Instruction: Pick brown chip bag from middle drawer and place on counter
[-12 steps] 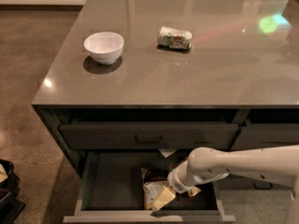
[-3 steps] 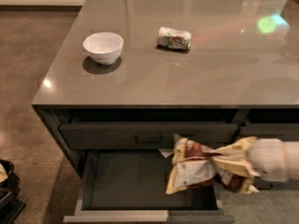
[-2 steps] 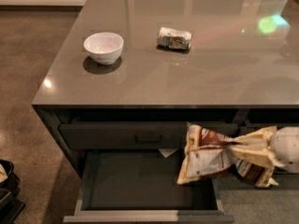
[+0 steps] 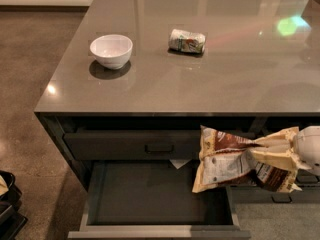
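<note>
The brown chip bag (image 4: pixel 235 159) hangs in the air in front of the cabinet, above the right side of the open middle drawer (image 4: pixel 155 199) and just below the counter (image 4: pixel 200 69) edge. It is crumpled, with a white printed panel facing me. My gripper (image 4: pixel 280 156) comes in from the right edge and is shut on the bag's right end; its fingers (image 4: pixel 272 159) are hidden in the bunched foil. The drawer box below shows only a small white scrap at its back.
A white bowl (image 4: pixel 111 50) stands on the counter's left part. A small white-green can (image 4: pixel 186 40) lies on its side near the middle. The top drawer (image 4: pixel 132 145) with a bar handle is shut. A dark object (image 4: pixel 7 199) sits on the floor at far left.
My gripper has lifted the chip bag out of the drawer and carried it up and to the right. The drawer stays open.
</note>
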Available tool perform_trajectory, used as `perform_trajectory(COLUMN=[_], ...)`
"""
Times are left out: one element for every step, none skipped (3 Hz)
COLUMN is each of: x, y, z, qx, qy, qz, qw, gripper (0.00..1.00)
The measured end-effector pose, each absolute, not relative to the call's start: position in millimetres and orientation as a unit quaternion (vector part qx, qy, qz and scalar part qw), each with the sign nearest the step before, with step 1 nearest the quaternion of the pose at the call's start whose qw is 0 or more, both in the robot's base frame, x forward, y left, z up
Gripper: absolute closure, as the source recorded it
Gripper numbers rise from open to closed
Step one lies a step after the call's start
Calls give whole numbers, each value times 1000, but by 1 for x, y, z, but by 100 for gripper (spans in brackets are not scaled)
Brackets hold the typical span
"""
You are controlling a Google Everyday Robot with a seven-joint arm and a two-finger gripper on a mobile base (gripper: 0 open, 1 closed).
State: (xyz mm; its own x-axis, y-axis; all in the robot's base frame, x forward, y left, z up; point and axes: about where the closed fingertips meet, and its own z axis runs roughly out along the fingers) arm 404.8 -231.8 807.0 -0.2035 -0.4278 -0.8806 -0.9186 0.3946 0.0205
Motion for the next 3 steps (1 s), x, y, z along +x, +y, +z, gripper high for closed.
perform_trajectory(x=[405,397,387], y=[-232,-221,-206], z=[807,871,969], qx=[-468,-515,-574], qy=[720,689,642], qz=[290,246,180], qw=[424,447,474], gripper=[100,100,100])
